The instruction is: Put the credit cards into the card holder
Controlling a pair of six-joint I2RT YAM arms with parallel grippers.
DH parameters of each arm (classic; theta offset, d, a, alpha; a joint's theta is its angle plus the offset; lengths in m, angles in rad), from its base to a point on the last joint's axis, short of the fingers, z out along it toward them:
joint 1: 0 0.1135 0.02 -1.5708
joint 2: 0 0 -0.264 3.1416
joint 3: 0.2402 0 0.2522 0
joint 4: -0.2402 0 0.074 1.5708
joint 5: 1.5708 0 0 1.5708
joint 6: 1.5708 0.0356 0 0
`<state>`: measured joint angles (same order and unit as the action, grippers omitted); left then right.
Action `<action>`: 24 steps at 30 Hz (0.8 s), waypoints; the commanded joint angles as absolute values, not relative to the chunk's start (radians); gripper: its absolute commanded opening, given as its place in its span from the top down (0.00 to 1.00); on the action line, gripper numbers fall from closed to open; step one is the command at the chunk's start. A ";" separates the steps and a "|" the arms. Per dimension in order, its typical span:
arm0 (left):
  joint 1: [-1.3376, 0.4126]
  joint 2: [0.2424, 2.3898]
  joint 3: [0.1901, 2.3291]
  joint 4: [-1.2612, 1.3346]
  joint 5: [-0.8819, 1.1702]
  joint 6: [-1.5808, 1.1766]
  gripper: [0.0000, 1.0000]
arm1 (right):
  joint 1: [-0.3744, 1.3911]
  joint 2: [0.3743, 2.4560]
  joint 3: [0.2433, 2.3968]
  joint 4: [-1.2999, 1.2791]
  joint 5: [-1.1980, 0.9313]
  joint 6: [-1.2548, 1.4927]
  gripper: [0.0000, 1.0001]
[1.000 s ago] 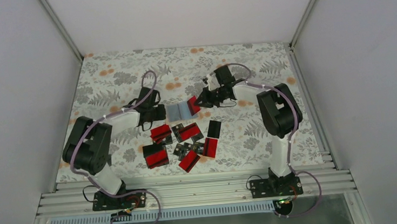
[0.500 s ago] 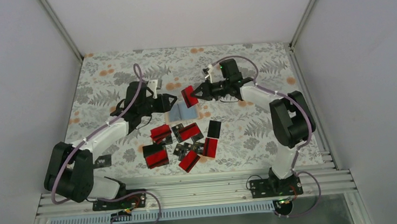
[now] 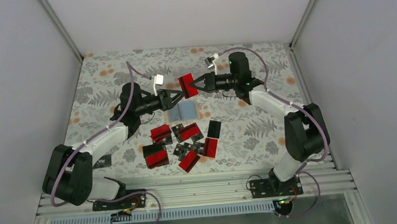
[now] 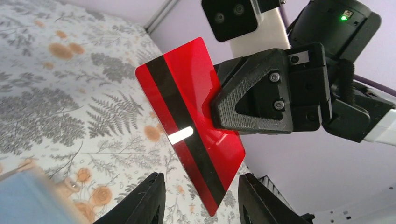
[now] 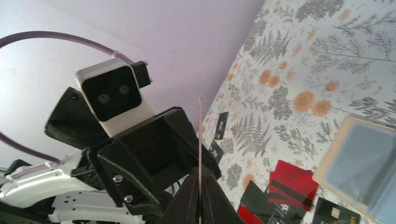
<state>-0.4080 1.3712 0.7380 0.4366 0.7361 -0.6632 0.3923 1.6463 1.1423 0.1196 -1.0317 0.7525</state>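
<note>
- Credit cards (image 3: 184, 141) are scattered in a loose heap on the floral table cover (image 3: 258, 134), nearest the arm bases. Several overlap, and red-and-black faces are mixed with mostly black ones.
- Just beyond the heap, the card holder (image 3: 183, 111) is laid open and flat on the cover. Its pale blue-grey inside is turned up, and a tan border is seen around it in the right wrist view.
- Farther on, one red card (image 3: 187, 85) with a black stripe is held in the air, clear of the table and tilted.
- The right gripper (image 3: 197, 84) is clamped on that card from the right side. In the right wrist view the card is seen edge-on, as a thin line pinched between the two fingers.
- The left gripper (image 3: 176, 96) is pointed at the card from the left, with its jaws apart. In the left wrist view the lower corner of the card is seen between the two fingers (image 4: 150, 200), a gap is left on each side, and no grip by this gripper is shown.
</note>
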 commanded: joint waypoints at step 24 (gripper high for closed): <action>-0.406 1.449 0.726 0.810 0.832 -0.913 0.93 | 0.397 1.570 1.083 0.292 -1.111 0.829 0.96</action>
<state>-0.4049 1.4273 0.7139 0.7254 0.8036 -0.9001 0.3912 1.5883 1.0939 0.2737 -1.0740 0.8375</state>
